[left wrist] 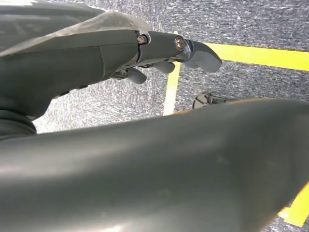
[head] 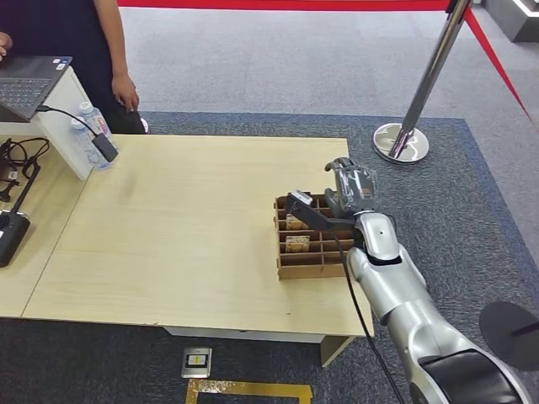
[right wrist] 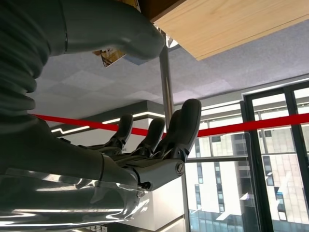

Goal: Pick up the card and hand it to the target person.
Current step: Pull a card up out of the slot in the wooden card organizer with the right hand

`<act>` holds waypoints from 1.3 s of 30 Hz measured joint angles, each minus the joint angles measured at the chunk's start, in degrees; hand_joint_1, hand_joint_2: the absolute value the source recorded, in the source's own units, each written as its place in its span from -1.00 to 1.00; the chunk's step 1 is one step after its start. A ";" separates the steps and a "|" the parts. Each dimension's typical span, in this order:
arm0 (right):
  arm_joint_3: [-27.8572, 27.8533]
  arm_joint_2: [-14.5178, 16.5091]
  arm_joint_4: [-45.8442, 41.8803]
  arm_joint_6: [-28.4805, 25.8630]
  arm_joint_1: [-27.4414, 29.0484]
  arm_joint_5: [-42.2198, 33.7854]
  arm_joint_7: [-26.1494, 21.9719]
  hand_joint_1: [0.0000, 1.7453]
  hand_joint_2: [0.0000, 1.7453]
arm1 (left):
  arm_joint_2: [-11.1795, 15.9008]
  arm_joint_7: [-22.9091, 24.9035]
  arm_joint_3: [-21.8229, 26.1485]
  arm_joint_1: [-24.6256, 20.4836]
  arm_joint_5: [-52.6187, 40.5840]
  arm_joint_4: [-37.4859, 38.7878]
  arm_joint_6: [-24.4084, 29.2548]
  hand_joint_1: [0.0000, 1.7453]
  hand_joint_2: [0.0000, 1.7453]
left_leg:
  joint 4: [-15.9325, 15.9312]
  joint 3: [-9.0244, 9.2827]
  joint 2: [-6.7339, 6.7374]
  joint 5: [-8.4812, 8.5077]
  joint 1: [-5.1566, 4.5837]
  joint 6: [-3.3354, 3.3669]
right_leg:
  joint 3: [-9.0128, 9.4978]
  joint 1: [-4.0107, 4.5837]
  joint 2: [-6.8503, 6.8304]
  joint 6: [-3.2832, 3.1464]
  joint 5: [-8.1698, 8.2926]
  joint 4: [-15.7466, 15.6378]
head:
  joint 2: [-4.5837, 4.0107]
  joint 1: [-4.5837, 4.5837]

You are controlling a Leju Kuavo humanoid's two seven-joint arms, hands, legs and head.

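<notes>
A: Sitting in the divided box (head: pixel 305 252) are several cards (head: pixel 296 244), two of them one behind the other in the left-hand compartments, each lying with its long edge across the table (head: pixel 190 219).

B: And the right hand (head: pixel 346 192) is hanging over the box's far right corner, so those two cards are lying to its left and a little nearer the robot.

A: Fingers (right wrist: pixel 182 125) are looking loosely spread; whether the thumb is pinching anything, I cannot tell.

B: Left hand (left wrist: pixel 160 53) is dangling by the floor, fingers apart, holding nothing. The right is far nearer.

A: One person (head: pixel 108 59) is waiting at the far left corner.
</notes>
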 joint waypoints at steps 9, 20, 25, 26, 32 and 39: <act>-0.79 -0.73 0.37 -0.53 0.76 -0.13 0.29 0.00 1.00 | 0.00 -0.06 -0.20 0.11 -0.24 0.01 -0.05 -1.00 -1.00 | -0.01 0.02 -0.02 0.00 0.01 0.00 | 0.03 0.01 -0.02 0.00 0.00 -0.03 | 0.00 0.00; -1.95 -1.48 -0.73 -0.20 2.50 0.15 0.97 0.00 1.00 | 0.04 0.37 -1.06 0.09 -1.08 0.07 -0.32 -1.00 -1.00 | -0.01 0.00 -0.03 0.01 0.01 0.00 | 0.01 0.01 -0.02 0.00 0.00 -0.03 | 0.00 0.00; -2.17 -1.47 -0.53 -0.11 2.71 0.29 1.20 0.16 1.00 | -0.06 0.57 -1.06 0.02 -1.10 0.07 -0.19 -1.00 -1.00 | -0.01 -0.02 -0.01 0.01 0.00 0.00 | -0.03 0.00 0.00 -0.01 0.01 -0.01 | 0.00 0.00; -2.20 -1.43 -0.48 -0.13 2.79 0.35 1.26 0.16 1.00 | -0.10 0.65 -1.06 0.00 -1.11 0.07 -0.14 -1.00 -1.00 | -0.01 -0.02 -0.01 0.01 0.01 0.00 | -0.02 0.01 -0.01 -0.01 0.01 -0.02 | 0.00 0.00; -2.47 -1.22 0.21 -0.41 2.60 0.82 1.15 0.13 1.00 | -0.37 0.66 -0.86 -0.07 -0.92 0.06 0.17 -1.00 -1.00 | 0.00 -0.02 0.01 0.00 0.00 0.00 | -0.03 0.00 0.02 0.00 0.01 -0.01 | 0.00 0.00; -2.93 -0.88 1.24 -0.54 1.52 1.46 0.86 0.01 1.00 | -0.42 0.55 -0.78 -0.33 -0.83 0.08 0.36 -1.00 -1.00 | 0.00 -0.03 0.02 0.00 0.00 0.00 | -0.05 0.00 0.02 0.00 0.01 0.00 | 0.00 0.00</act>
